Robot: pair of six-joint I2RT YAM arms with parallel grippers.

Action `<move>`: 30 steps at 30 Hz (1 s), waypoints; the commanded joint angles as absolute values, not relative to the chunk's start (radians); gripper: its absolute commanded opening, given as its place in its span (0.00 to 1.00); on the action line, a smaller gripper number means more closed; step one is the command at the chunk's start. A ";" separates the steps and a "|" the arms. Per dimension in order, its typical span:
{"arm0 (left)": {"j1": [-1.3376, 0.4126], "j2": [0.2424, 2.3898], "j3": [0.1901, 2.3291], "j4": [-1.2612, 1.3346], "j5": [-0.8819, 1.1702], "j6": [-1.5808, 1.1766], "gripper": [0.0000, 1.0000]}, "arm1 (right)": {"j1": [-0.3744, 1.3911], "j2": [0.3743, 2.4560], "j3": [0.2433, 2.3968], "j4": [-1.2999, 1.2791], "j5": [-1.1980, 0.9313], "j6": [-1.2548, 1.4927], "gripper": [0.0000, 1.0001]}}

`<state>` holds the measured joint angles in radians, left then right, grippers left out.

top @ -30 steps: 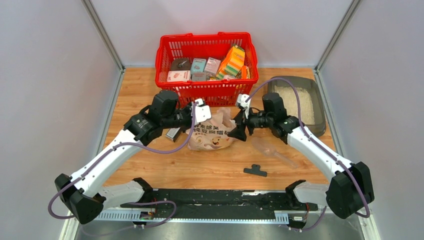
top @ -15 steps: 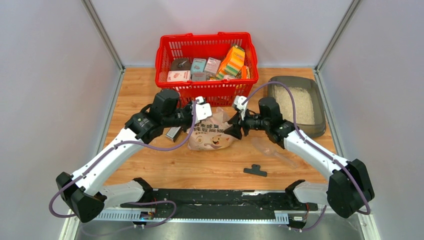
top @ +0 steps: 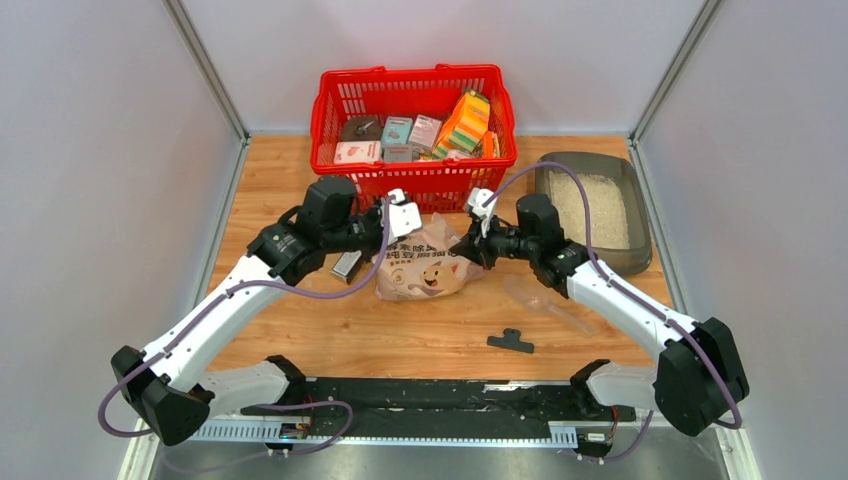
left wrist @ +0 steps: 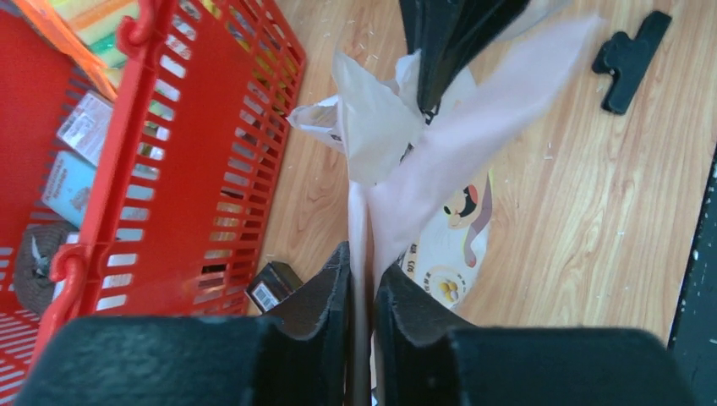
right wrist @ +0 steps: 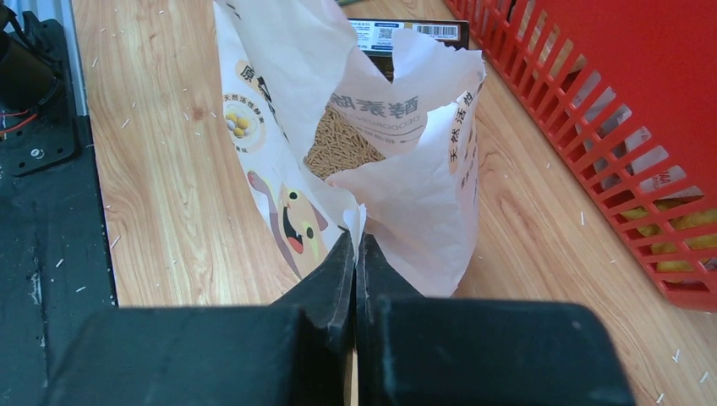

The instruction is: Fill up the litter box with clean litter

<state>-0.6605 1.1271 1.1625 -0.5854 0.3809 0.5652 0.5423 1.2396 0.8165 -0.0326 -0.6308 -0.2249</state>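
Left gripper and right gripper pinch the open litter bag's rim at centre; the litter box at two o'clock holds some clean litter, more pouring likely ahead.

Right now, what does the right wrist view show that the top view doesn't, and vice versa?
Only the right wrist: the open mouth of the bag, with brownish pellets inside. Only the top: the litter box holding pale litter, and the black clip on the table. Both: the right pincer shut on the bag's edge, with the red basket close by.
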 commanded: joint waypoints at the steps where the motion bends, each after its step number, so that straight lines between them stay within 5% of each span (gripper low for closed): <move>1: -0.615 1.104 1.262 -0.549 0.368 0.529 0.28 | 0.545 1.229 0.825 0.026 -0.609 -0.235 0.00; 7: -0.477 1.201 1.390 -0.474 0.318 0.534 0.36 | 0.546 1.216 0.816 0.029 -0.603 -0.253 0.00; 19: -0.324 1.471 1.493 -0.715 0.629 0.896 0.00 | 0.545 1.190 0.804 0.035 -0.614 -0.249 0.00; 30: -0.341 1.707 1.732 -1.106 0.868 1.190 0.00 | 0.545 1.167 0.784 0.032 -0.624 -0.221 0.00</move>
<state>-0.3286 1.6531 1.6554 -0.9310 0.7422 1.0256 0.5419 1.2137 0.7914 -0.0170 -0.6117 -0.2310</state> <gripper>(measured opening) 0.006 0.006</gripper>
